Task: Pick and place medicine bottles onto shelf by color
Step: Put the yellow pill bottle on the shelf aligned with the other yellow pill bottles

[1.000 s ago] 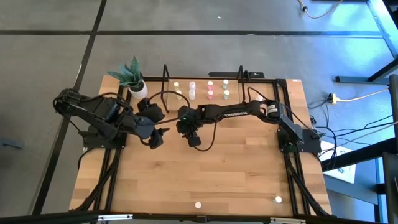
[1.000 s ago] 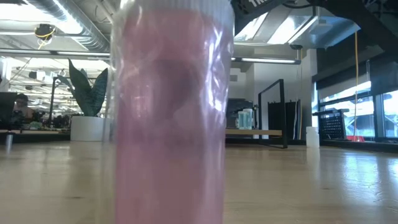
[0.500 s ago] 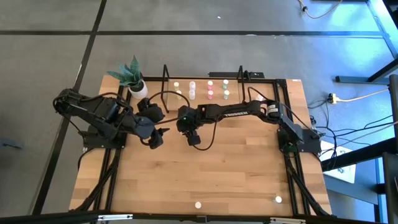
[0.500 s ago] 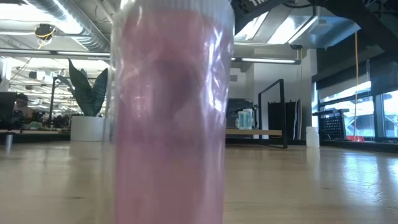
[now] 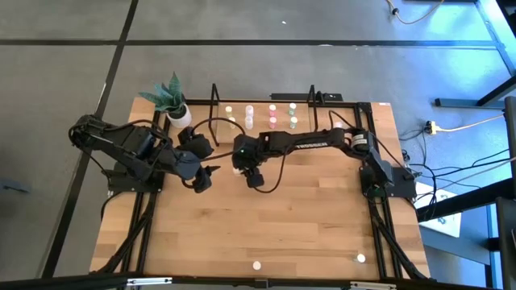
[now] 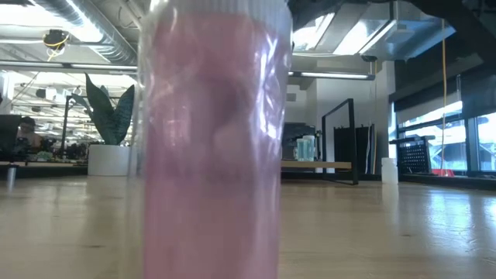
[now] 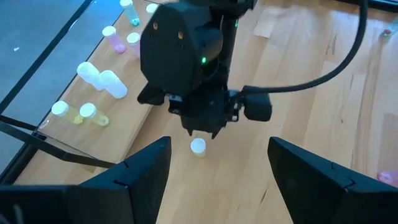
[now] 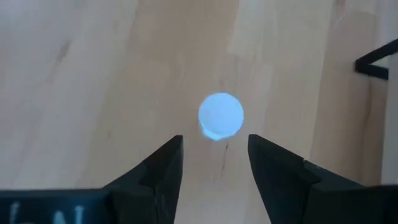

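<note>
The right end effector [image 8: 212,163] hangs straight above a single white-capped bottle [image 8: 221,116] standing upright on the counter [image 5: 306,217] just in front of the shelf [image 5: 262,118], its fingers apart with the cap centred ahead of the gap, as it rises and backs away from the bottle. From the left wrist view the same bottle [image 7: 198,147] sits directly beneath the right arm's dark wrist housing, left standing as the gripper draws away. The left end effector [image 7: 217,168] waits beside it near the counter's middle, fingers spread wide and holding nothing, angled so that it looks on at the right arm. The shelf already carries sorted bottles in small groups: yellowish ones [image 7: 73,111] at one end, white ones [image 7: 99,79] next, then pink [image 7: 121,40], with greenish ones farthest along, so the grouping by colour explains the gaps between clusters. A pink bottle [image 6: 213,139] stands right against the low camera and blocks most of that view; it is probably one of the two strays [image 5: 256,265] near the counter's front edge, though I cannot tell which. A potted plant [image 5: 172,101] stands beside the shelf's left end.
</note>
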Available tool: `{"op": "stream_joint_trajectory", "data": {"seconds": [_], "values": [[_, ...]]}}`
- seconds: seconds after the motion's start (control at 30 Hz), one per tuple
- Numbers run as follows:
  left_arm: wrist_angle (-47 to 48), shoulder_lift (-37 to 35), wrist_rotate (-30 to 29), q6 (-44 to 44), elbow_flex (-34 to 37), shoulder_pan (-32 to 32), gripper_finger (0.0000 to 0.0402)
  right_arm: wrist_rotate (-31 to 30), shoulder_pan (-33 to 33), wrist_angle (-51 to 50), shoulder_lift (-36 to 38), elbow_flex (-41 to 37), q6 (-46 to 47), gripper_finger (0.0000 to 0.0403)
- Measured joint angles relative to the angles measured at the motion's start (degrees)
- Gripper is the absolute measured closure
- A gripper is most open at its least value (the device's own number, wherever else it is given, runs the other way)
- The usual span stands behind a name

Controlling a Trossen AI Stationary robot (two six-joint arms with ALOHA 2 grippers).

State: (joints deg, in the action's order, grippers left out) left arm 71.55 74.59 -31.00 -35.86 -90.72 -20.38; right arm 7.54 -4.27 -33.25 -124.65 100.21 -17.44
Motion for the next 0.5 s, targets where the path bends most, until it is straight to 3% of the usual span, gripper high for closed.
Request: {"op": "stream_joint_trajectory", "data": {"seconds": [0.27, 0.5], "values": [[-0.02, 0.00, 0.58, -0.07, 0.00, -0.02, 0.0140, -0.25, 1.44, -2.74, 4.02, 0.11, 3.60, 0.0219], [0.04, 0.00, 1.67, -0.05, 0.00, -0.09, 0.0140, -0.37, 3.19, -6.50, 12.07, 0.11, 6.46, 0.0219]]}}
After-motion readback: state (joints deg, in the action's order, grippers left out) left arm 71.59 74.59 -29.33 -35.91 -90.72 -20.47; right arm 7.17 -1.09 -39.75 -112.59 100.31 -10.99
